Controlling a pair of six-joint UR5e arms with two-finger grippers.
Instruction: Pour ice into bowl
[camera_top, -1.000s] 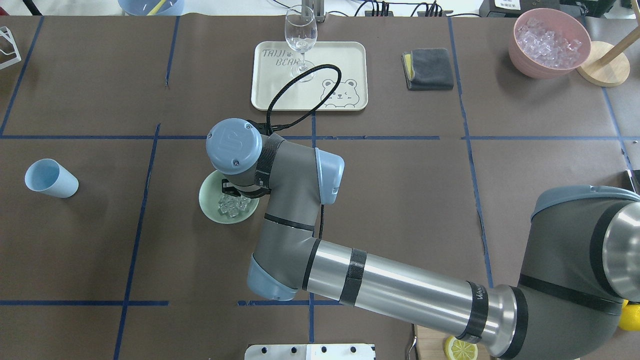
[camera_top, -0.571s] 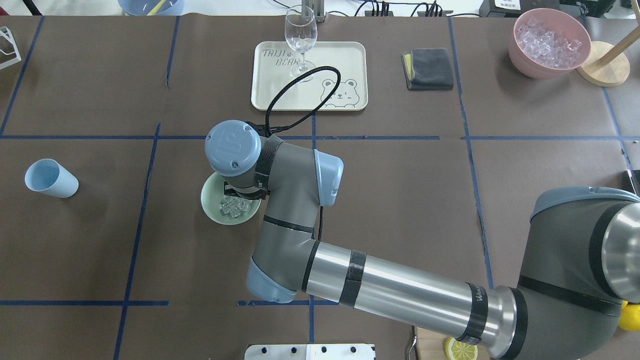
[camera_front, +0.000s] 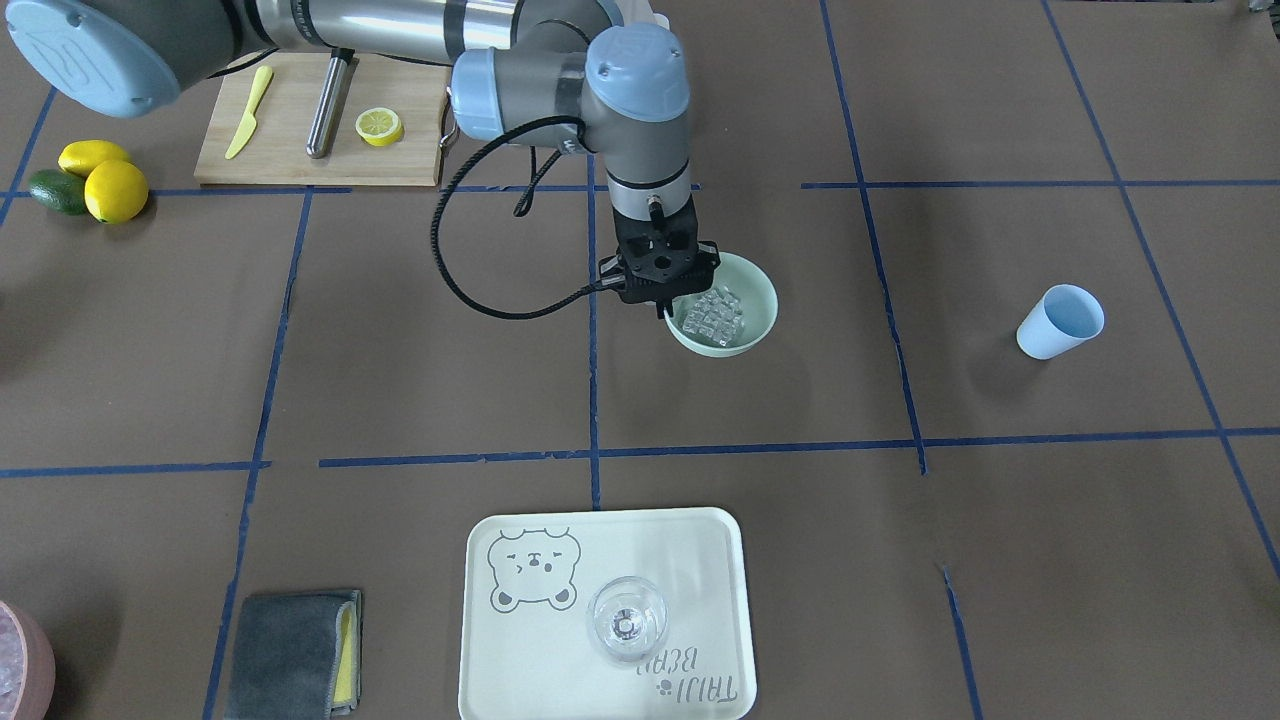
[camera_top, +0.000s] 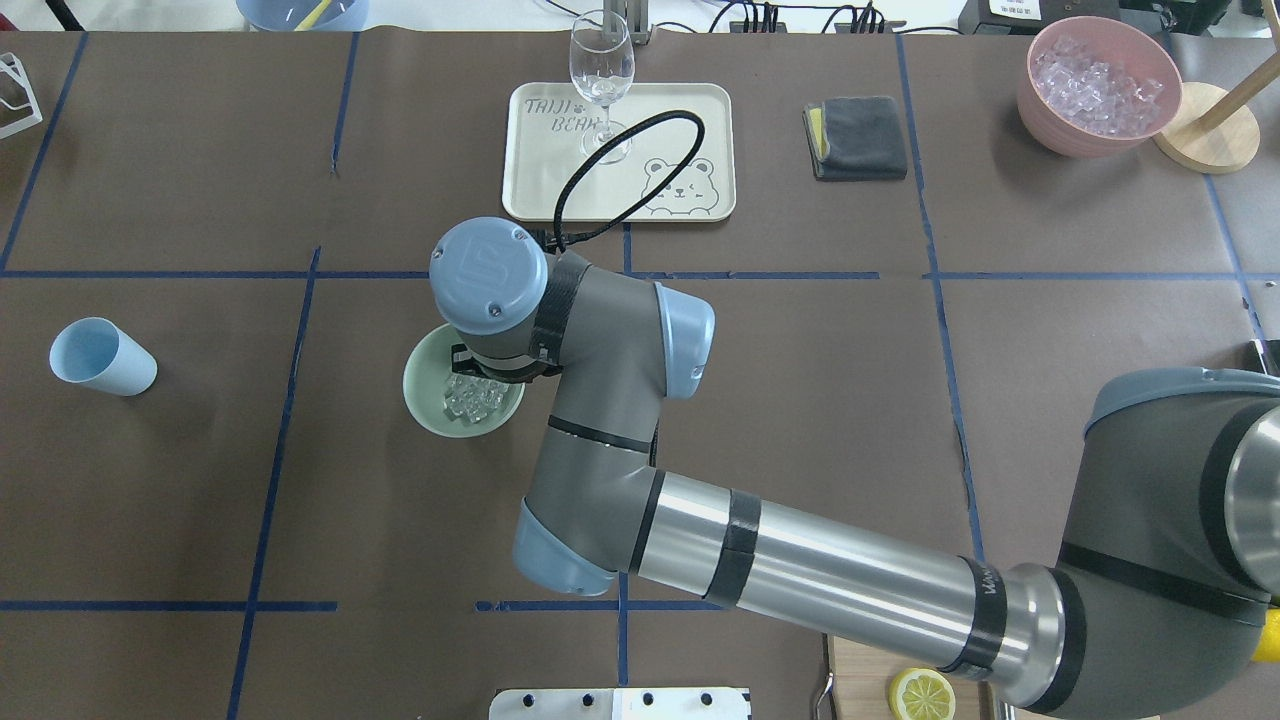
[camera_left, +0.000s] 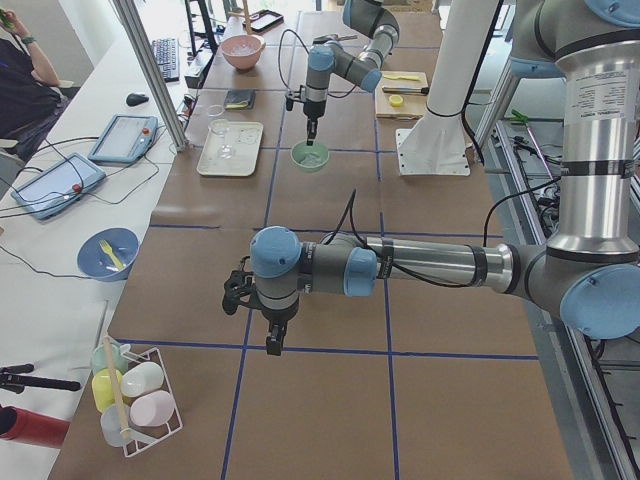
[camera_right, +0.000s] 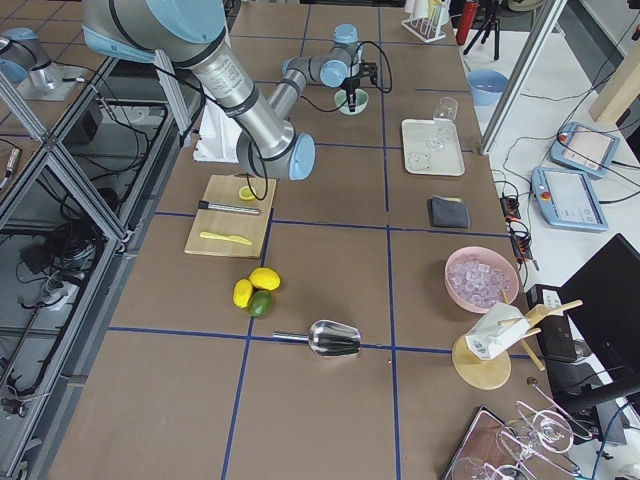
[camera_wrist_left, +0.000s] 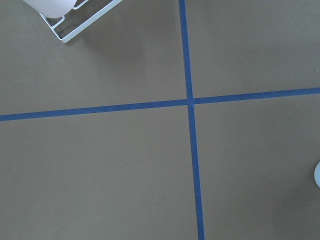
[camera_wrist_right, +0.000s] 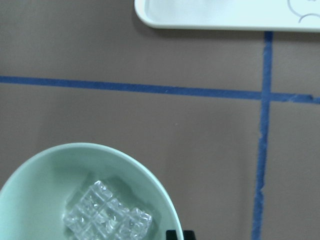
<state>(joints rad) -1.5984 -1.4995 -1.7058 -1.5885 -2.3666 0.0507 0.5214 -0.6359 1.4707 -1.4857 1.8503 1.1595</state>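
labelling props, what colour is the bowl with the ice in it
Pale mint green; the bowl shows best in the exterior front-facing view.

Clear, white-glinting ice (camera_front: 712, 315) in a pale mint-green bowl (camera_front: 765, 310); brown surface (camera_front: 400, 380) gridded with blue tape (camera_front: 760, 446); well apart from the bowl, a light blue cup (camera_front: 1060, 322).
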